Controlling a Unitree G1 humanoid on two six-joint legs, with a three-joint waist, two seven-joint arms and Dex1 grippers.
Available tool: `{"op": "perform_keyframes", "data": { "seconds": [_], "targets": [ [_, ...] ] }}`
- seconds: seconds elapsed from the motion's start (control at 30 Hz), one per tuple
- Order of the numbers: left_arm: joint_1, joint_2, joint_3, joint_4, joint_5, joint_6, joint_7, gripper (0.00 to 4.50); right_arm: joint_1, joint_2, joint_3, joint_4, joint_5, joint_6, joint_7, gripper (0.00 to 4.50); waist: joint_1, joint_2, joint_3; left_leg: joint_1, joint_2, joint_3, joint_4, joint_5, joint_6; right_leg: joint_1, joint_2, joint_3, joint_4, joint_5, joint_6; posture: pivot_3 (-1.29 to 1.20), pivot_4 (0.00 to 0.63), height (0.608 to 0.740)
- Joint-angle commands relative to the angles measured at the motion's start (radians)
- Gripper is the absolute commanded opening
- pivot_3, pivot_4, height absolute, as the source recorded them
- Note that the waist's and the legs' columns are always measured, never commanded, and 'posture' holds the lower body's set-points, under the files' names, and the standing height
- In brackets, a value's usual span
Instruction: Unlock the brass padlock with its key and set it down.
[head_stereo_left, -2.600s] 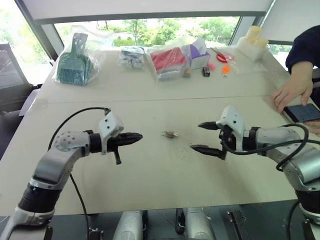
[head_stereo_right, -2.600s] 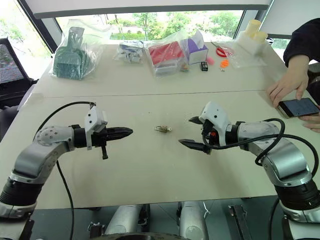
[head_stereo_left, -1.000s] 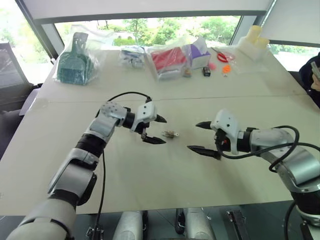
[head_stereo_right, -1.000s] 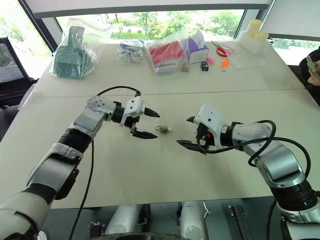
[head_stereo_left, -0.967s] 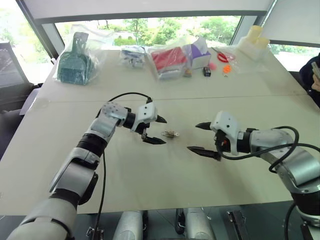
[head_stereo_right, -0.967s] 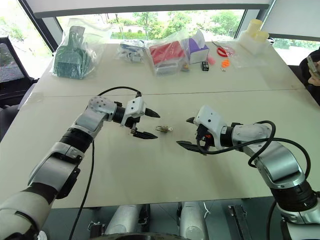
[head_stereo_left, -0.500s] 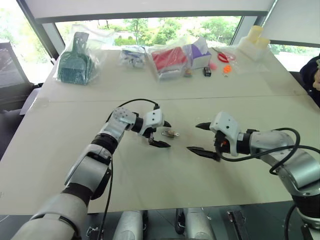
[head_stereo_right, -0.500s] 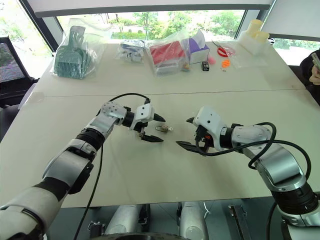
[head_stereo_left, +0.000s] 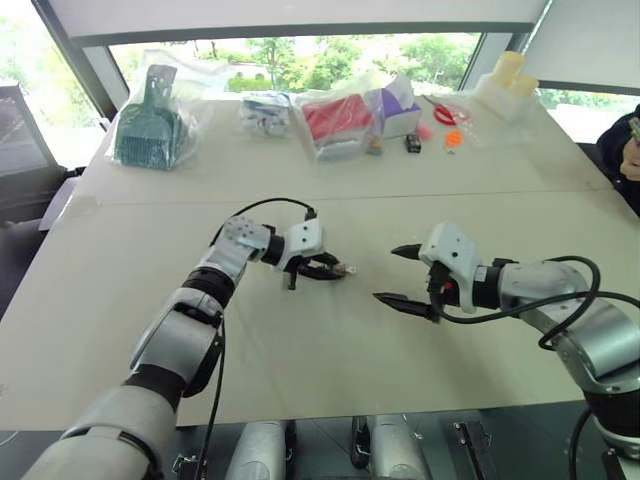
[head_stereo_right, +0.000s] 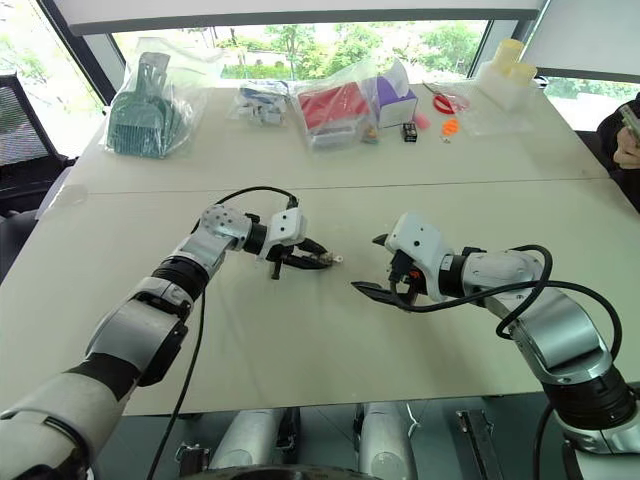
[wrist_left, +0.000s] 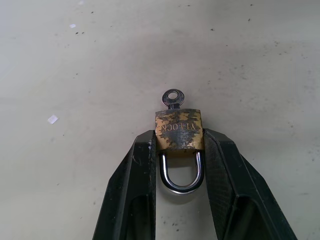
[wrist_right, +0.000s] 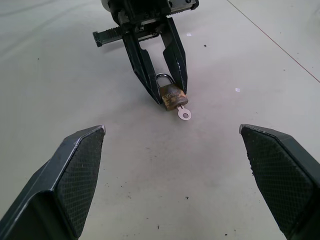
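head pair: high, down over table (head_stereo_left: 300, 340) | wrist cams: low, close, facing each other

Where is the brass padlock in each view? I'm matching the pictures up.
Left eye: brass padlock mid-table, at the left gripper.
Right eye: same spot.
Left wrist: centre, pinched between the fingers.
Right wrist: upper middle.
Shared landmark: the key sticking out of its body.

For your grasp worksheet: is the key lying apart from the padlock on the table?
No: the key sticks out of the brass padlock body.
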Motion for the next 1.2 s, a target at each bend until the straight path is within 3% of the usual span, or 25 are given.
{"op": "perform_keyframes", "data": {
  "seconds": [0.03,0.4,0.73,1.03,1.2],
  "targets": [
    [-0.051,0.04,0.071,-0.086,-0.065,0.065,-0.063,0.74,-0.047,0.027,0.047,0.001,-0.1,-0.116,-0.034,4.5,-0.001,0.0,0.0,0.0,0.0,0.001,0.0,0.0,0.0,-0.001,0.0,0.0,0.0,0.0,0.0,0.0,0.15,0.74],
    [0.011,0.177,0.125,-0.467,-0.187,0.382,-0.219,0.74,-0.201,0.127,0.296,0.251,-0.63,-0.757,-0.18,4.5,-0.003,0.0,0.0,-0.004,-0.003,0.001,0.0,0.0,0.0,-0.004,0.0,0.001,0.001,0.001,0.002,0.0,0.15,0.74],
    [0.064,0.205,0.127,-0.578,-0.198,0.45,-0.21,0.74,-0.255,0.212,0.314,0.37,-0.756,-0.944,-0.208,4.5,0.0,0.0,0.0,-0.004,-0.003,0.001,0.001,0.002,-0.002,-0.003,0.001,0.001,0.001,0.001,0.001,0.0,0.15,0.74],
    [0.073,0.207,0.118,-0.604,-0.196,0.452,-0.212,0.74,-0.264,0.23,0.299,0.407,-0.795,-0.996,-0.203,0.02,-0.001,0.0,0.0,-0.004,-0.003,0.001,0.001,0.002,-0.003,-0.004,0.001,0.001,0.002,0.001,0.001,0.0,0.15,0.74],
    [0.076,0.213,0.113,-0.608,-0.191,0.44,-0.216,0.74,-0.257,0.226,0.293,0.41,-0.803,-1.003,-0.188,0.02,0.0,0.0,0.0,-0.004,-0.003,0.001,0.001,0.002,-0.003,-0.003,0.002,0.001,0.002,0.001,0.001,0.0,0.15,0.74]
  ]
}}
